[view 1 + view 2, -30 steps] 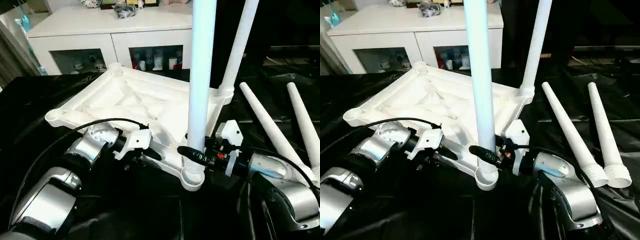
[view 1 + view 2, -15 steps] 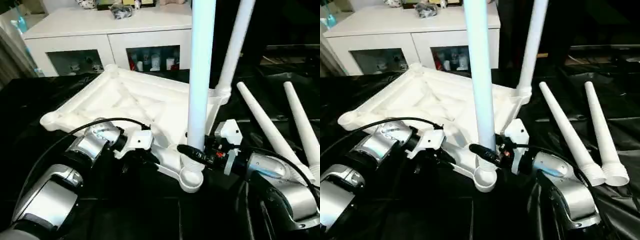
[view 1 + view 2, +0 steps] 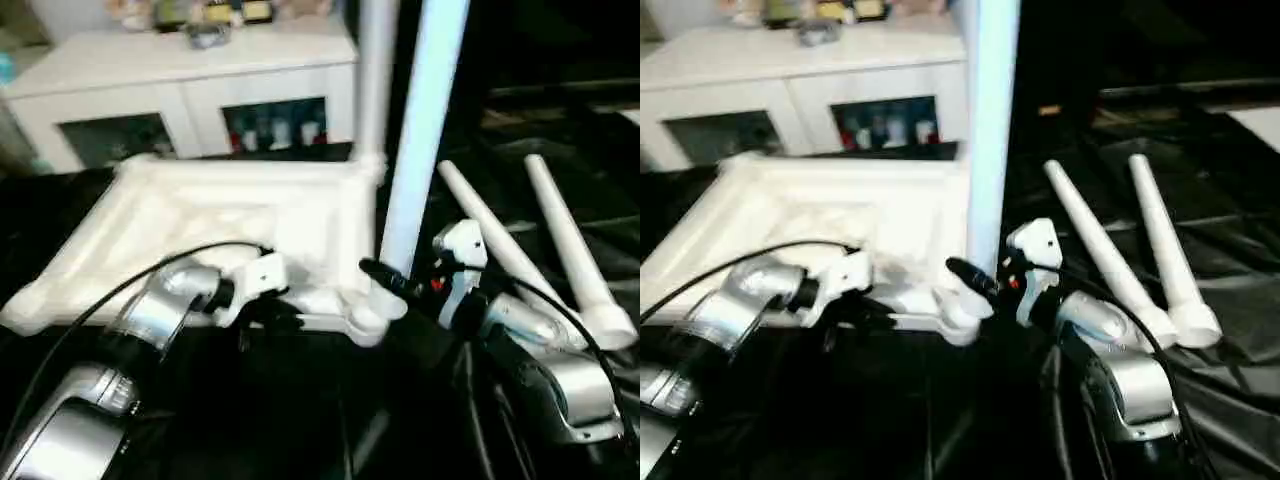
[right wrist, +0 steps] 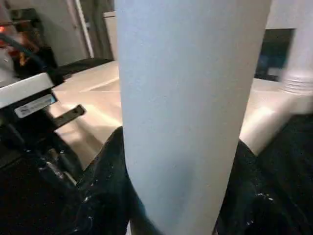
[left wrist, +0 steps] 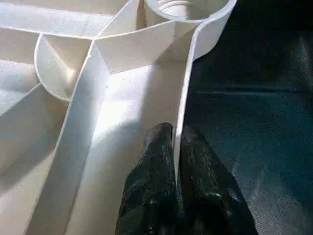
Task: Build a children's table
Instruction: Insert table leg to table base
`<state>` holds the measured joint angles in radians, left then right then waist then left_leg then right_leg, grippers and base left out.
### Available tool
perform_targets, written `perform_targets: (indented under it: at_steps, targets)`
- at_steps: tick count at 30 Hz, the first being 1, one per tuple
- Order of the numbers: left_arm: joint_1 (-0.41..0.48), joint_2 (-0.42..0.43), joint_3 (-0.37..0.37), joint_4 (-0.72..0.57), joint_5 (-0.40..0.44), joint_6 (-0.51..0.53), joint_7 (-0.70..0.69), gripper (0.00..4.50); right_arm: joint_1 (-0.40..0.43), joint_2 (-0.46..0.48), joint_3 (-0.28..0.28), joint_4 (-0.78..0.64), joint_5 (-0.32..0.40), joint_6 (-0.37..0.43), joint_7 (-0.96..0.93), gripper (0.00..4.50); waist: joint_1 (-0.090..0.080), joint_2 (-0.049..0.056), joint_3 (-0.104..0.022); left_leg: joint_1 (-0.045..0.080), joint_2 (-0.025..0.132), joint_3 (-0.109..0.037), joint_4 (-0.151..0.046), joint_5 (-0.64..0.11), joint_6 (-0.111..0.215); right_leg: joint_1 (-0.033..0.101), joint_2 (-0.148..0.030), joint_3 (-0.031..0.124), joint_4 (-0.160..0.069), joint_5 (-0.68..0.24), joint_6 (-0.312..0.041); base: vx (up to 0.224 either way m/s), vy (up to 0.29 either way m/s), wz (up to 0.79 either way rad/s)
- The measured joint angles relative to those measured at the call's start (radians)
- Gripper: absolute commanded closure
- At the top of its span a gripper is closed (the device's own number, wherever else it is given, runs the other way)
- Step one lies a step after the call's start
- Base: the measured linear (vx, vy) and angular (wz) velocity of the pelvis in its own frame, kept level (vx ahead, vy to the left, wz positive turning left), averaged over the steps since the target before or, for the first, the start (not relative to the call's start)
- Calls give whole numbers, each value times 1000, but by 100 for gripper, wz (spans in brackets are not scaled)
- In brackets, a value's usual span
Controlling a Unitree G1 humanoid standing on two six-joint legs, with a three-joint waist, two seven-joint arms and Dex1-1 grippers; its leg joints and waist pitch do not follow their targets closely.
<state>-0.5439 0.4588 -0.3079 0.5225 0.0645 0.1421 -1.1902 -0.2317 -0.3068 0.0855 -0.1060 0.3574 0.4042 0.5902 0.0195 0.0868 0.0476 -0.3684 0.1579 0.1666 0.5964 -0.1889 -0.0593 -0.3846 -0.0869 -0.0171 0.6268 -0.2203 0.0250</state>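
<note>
The children's table lies upside down as a white rimmed top point(image 3: 180, 215) on the black sheet. One leg point(image 3: 373, 70) stands upright in the far right corner socket. A second leg point(image 3: 425, 120) is held just outside the near right socket point(image 5: 188, 6). My right gripper point(image 3: 385, 280) is shut around this leg near its lower end, its black fingers point(image 4: 105, 186) on either side. My left gripper point(image 5: 175, 131) is shut on the top's near rim, one finger inside it and one outside, a little left of that socket. Two loose legs point(image 3: 490, 235) point(image 3: 565, 240) lie side by side to the right.
A white glass-door cabinet point(image 3: 180, 70) stands behind the big table. Black sheeting point(image 3: 330, 420) covers the work surface in front of and around the white top. A black cable loops over my left forearm point(image 3: 150, 320).
My left gripper has closed onto the near rim. The top with its one standing leg has swung round, its near edge now level across the picture. The head view has shifted too.
</note>
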Motion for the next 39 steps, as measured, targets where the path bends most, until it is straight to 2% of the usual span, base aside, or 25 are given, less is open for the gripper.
perform_targets:
  at_steps: [5, 8, 9, 11, 14, 18, 22, 23, 25, 28, 31, 35, 39]
  targets:
    - [140, -2, 44, -242, 8, 142, 103, 449, -14, 21, -1, 18, 0, 1, -19, 265, -4, -14, -4, 1, 0, 1, -4, -2, -3, -2, 0, 0, -4, 3, -5, 0, 0, 0]
    - [214, -44, 72, -362, 7, 209, 173, 449, -34, 35, -3, 46, -2, 9, -38, 265, 1, -17, -4, 0, 0, 3, -8, -2, -3, -1, 0, 0, -10, 4, -7, 0, 0, 0]
    - [234, -63, 79, -393, 5, 225, 206, 449, -41, 43, -7, 53, -2, 13, -46, 265, 3, -22, -3, 0, 0, 4, -9, -2, -3, -1, 0, 0, -11, 5, -8, 0, 0, 0]
    - [261, -87, 78, -431, -7, 228, 248, 449, -59, 52, -10, 65, -2, 20, -51, 265, 13, -36, -2, 0, 0, 4, -9, -2, -2, -4, 0, 0, -11, 5, -7, 0, 0, 0]
    - [285, -80, 78, -442, -19, 150, 271, 449, -79, 57, -10, 79, -2, 19, -55, 265, 18, -50, -4, -8, 1, 4, -9, 1, 3, -13, 1, 0, -11, 6, -7, 0, 0, 0]
    - [308, -44, 77, -443, -14, 56, 261, 449, -84, 60, -7, 98, -2, 16, -40, 265, 26, -53, -4, -15, 1, 4, -8, 1, 4, -19, 1, -1, -10, 7, -6, 0, 0, 0]
    - [325, -21, 77, -462, -10, 31, 250, 449, -88, 59, 1, 130, -3, 6, -13, 265, 30, -60, -2, -15, 2, 4, -7, 1, 4, -19, 1, -1, -10, 7, -6, 0, 0, 0]
    - [325, -19, 77, -464, -15, 36, 241, 422, -91, 59, 1, 131, -3, 6, -10, 265, 31, -61, -2, -15, 2, 4, -6, 1, 4, -19, 1, -1, -10, 7, -7, 0, 0, 0]
    - [318, -18, 78, -465, -27, 62, 235, 422, -104, 59, 2, 132, -3, 6, -4, 265, 33, -61, -2, -15, 2, 4, -5, 1, 4, -19, 1, -1, -10, 8, -7, 0, 0, 0]
    - [308, -31, 76, -463, -34, 86, 250, 386, -120, 57, 1, 131, -3, 4, -3, 265, 39, -66, -3, -16, 3, 4, -4, 1, 4, -19, 1, -1, -9, 9, -7, 0, 0, 0]
    - [280, -70, 77, -458, -54, 133, 274, 380, -120, 60, 2, 131, -3, 4, -1, 265, 46, -68, -2, -17, 3, 4, -2, 1, 4, -19, 1, -1, -9, 11, -7, 0, 0, 0]
    - [252, -76, 87, -461, -66, 170, 289, 380, -119, 61, 2, 129, -3, 4, 4, 265, 44, -68, -2, -17, 3, 5, 1, 1, 3, -18, 1, -1, -9, 15, -7, 0, 0, 0]
    - [228, -73, 69, -456, -36, 197, 304, 380, -113, 69, 3, 127, -4, 4, 3, 265, 42, -68, -2, -17, 3, 5, 2, -1, 0, -18, 1, -1, -9, 17, -7, 0, 0, 0]
